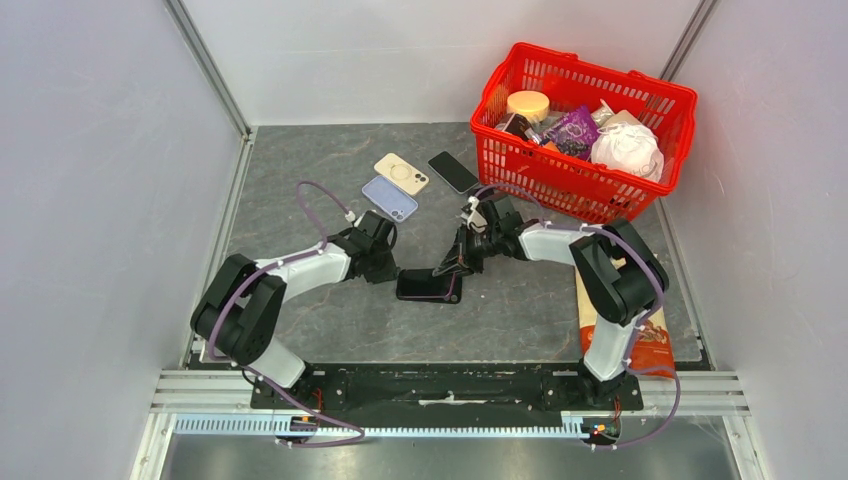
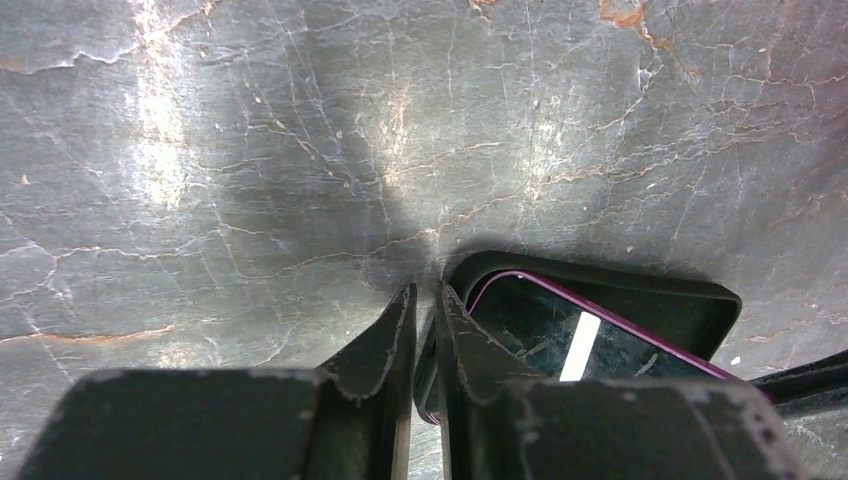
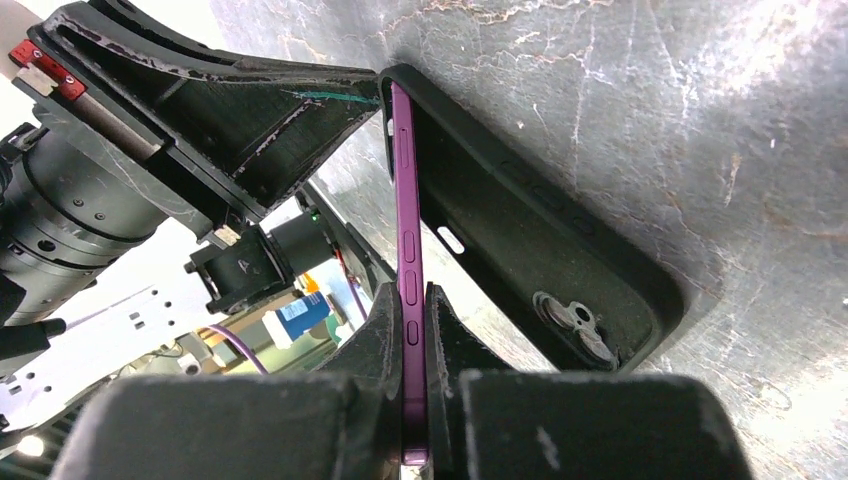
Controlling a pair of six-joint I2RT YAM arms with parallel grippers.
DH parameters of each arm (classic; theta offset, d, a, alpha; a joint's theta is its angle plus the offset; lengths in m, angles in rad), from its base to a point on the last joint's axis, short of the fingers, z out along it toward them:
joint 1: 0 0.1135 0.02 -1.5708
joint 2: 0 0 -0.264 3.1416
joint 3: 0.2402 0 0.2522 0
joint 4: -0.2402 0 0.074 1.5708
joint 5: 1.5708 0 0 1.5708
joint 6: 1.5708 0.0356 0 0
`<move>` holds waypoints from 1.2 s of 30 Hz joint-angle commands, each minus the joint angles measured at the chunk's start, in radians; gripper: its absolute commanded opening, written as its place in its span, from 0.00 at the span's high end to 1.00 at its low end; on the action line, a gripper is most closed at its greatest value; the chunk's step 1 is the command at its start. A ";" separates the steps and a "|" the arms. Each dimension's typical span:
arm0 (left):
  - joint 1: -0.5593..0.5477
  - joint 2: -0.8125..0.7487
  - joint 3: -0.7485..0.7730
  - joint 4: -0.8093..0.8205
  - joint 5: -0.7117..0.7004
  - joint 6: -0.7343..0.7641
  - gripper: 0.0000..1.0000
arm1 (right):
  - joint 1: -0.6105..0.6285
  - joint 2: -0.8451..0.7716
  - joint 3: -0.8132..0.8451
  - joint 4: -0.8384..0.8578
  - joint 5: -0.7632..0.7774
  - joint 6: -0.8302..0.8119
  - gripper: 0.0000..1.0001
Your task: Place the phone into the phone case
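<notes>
Two-handed work on the gray table (image 1: 330, 330): we see the right gripper (image 3: 410, 298) clamped on the front and back of the purple phone (image 3: 404, 190), holding it tilted with its far end meeting the black phone case (image 3: 540, 240). The left gripper (image 2: 425, 300) pinches the case's rim there. The case lies flat, well apart from the red basket (image 1: 585, 190).
</notes>
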 commanded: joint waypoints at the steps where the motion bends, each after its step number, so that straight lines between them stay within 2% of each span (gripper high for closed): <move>1: -0.007 -0.029 -0.029 -0.004 0.042 0.033 0.80 | -0.002 0.053 0.064 -0.090 0.118 -0.088 1.00; 5: -0.007 -0.041 -0.027 -0.017 0.039 0.042 0.75 | -0.002 0.090 0.102 -0.139 0.134 -0.125 1.00; 10: -0.007 -0.095 -0.026 -0.059 -0.001 0.044 0.72 | -0.008 0.114 0.121 -0.174 0.163 -0.148 0.94; 14: -0.007 -0.162 -0.030 -0.080 0.000 0.048 0.68 | -0.007 0.116 0.131 -0.199 0.199 -0.158 0.84; 18: -0.020 -0.200 -0.025 -0.048 0.088 0.061 0.65 | -0.009 0.127 0.146 -0.207 0.211 -0.158 0.76; 23: -0.044 -0.140 -0.017 0.023 0.188 0.058 0.64 | -0.007 0.129 0.165 -0.238 0.251 -0.161 0.65; 26: -0.048 -0.106 -0.025 0.062 0.220 0.042 0.66 | -0.008 0.107 0.174 -0.266 0.300 -0.163 0.54; 31: -0.052 -0.074 -0.029 0.091 0.229 0.030 0.66 | -0.008 0.057 0.196 -0.319 0.371 -0.167 0.42; 36: -0.051 -0.032 -0.022 0.091 0.211 0.024 0.67 | -0.009 0.012 0.214 -0.358 0.417 -0.177 0.34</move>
